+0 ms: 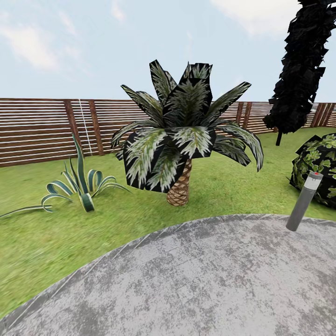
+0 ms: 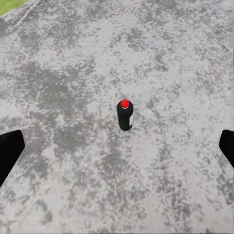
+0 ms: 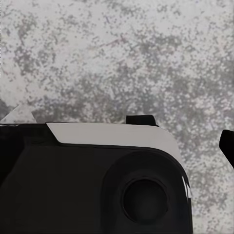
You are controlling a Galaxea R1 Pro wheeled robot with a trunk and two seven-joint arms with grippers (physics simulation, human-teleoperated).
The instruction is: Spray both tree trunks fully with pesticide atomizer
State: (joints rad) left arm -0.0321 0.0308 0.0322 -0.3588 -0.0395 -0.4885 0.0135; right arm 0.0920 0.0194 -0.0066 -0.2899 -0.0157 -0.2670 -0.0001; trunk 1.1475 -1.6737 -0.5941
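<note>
Head view: grey mottled pavement [image 1: 210, 280] in front, lawn [image 1: 42, 242] behind, slatted wooden fence [image 1: 37, 128] at the back; small palm [image 1: 184, 135] mid-lawn, striped agave [image 1: 81, 189] toward the left, grey bollard light [image 1: 304, 200] at the pavement's edge.

Left wrist view: pesticide atomizer [image 2: 125, 115] upright on the pavement, red cap up, well apart from the left gripper [image 2: 117, 148], fingers spread wide, nothing grasped.

Right wrist view: right gripper [image 3: 187, 131] over pavement beside the robot's dark base [image 3: 87, 185]; fingers apart, nothing between.
</note>
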